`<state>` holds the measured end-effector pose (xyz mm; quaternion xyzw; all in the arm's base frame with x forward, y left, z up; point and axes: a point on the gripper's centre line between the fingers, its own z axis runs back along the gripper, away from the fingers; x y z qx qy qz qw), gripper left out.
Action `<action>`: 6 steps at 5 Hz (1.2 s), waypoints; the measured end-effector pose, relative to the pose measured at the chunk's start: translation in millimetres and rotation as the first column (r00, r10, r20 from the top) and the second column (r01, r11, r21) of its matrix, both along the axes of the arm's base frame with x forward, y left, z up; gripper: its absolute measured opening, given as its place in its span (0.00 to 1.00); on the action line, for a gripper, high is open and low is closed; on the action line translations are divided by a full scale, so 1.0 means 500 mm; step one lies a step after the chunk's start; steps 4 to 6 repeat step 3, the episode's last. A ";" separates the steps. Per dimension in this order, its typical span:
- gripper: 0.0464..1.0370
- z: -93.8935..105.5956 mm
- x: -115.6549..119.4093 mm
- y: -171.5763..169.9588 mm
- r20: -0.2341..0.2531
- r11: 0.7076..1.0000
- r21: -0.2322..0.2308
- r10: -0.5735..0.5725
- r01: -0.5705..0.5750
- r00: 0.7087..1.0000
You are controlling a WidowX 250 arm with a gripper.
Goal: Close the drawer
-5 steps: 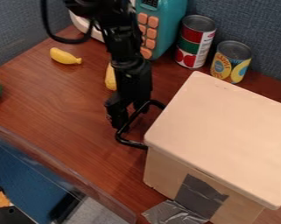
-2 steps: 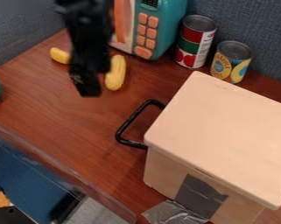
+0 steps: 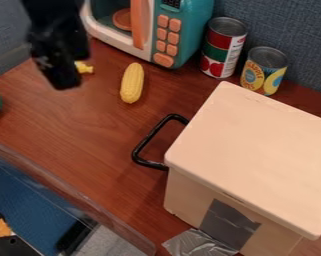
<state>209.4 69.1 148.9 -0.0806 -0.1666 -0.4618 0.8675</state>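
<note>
Find the drawer (image 3: 137,156) near centre, seemingly flush with the pale box (image 3: 249,150); likely light, rigid; grip or press squarely at the black handle (image 3: 151,135); can't tell the spread of the gripper (image 3: 64,82), upper left

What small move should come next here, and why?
Probably just hold the claw clear and leave the handle alone. No drawer front juts out past the lid on the handle side, so it looks closed, and the claw hangs at upper left, well away from the handle.
</note>
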 end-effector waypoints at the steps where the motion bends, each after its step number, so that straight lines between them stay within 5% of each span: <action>1: 0.96 0.013 -0.029 0.026 -0.081 0.994 0.105 -0.022 0.031 0.997; 3: 0.96 -0.003 -0.048 0.048 -0.189 0.974 0.202 -0.060 0.098 0.980; 6: 0.96 -0.003 -0.048 0.048 -0.189 0.974 0.202 -0.060 0.098 0.980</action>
